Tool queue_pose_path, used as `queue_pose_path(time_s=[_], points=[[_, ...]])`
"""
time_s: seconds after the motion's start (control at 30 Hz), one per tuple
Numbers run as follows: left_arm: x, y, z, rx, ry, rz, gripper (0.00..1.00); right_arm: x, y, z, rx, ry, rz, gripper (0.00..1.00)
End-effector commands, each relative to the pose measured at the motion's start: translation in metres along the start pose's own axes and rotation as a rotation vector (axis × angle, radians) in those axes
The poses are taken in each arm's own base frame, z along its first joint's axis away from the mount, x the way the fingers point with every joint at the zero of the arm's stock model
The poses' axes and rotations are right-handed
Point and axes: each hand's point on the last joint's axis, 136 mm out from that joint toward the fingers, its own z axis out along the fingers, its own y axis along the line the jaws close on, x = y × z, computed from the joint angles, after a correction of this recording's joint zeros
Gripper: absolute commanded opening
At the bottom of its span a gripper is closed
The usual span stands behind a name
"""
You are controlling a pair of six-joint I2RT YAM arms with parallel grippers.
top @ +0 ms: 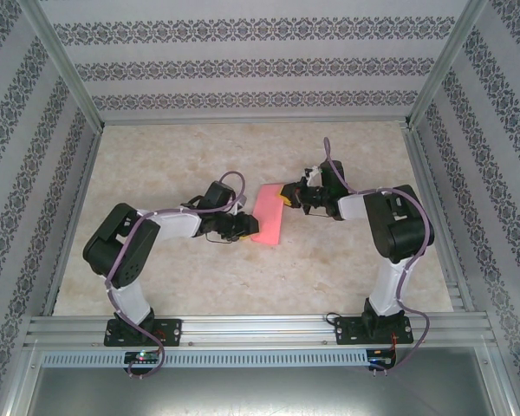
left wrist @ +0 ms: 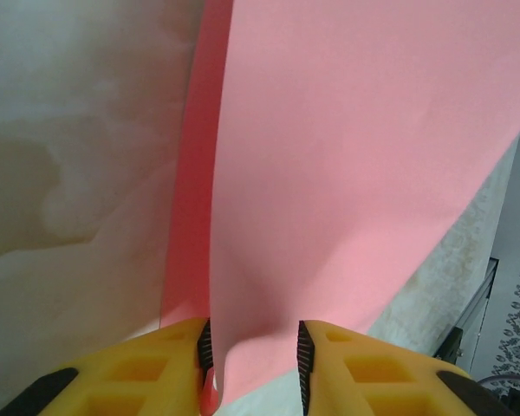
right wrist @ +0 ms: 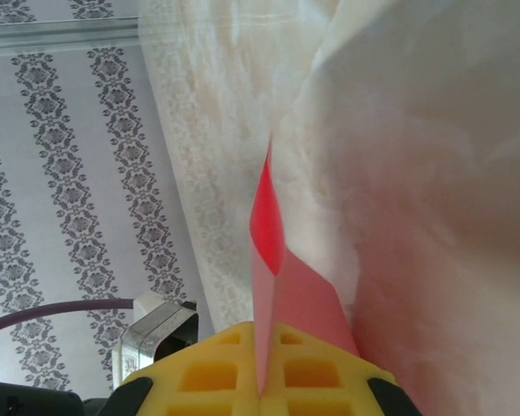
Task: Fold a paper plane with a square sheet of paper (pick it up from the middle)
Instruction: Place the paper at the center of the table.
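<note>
The salmon-pink sheet of paper (top: 269, 215) lies folded in half as a long strip at the middle of the table. My left gripper (top: 245, 228) is at the strip's near left end. In the left wrist view its yellow fingers (left wrist: 255, 355) stand open, with the top layer of the paper (left wrist: 347, 156) curling between the pads while a lower layer shows to the left. My right gripper (top: 288, 196) is at the far right corner. It is shut (right wrist: 262, 364) on a corner of the paper (right wrist: 286, 295), which stands up doubled from between the closed fingers.
The marble-patterned table (top: 199, 277) is walled on three sides by patterned panels (top: 243, 61). An aluminium rail (top: 260, 329) runs along the near edge by both arm bases. Both arms reach inward and meet at the paper.
</note>
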Motion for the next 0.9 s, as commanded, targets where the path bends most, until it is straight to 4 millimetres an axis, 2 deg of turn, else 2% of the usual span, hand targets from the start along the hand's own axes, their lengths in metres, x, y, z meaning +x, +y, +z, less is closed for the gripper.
queue_pose_path(time_s=[0.0, 0.47, 0.7, 0.87], points=[[0.003, -0.009, 0.005, 0.016, 0.024, 0.048, 0.35, -0.007, -0.012, -0.001, 0.006, -0.014, -0.026, 0.03], [0.008, -0.004, 0.013, -0.012, 0.051, 0.054, 0.36, -0.014, -0.030, -0.009, 0.027, -0.026, -0.002, 0.05], [0.008, -0.002, 0.013, -0.041, 0.049, 0.072, 0.37, -0.012, -0.039, -0.017, 0.050, -0.026, -0.013, 0.10], [0.007, -0.005, 0.015, -0.038, 0.044, 0.084, 0.38, -0.010, -0.037, -0.019, 0.048, -0.023, -0.031, 0.14]])
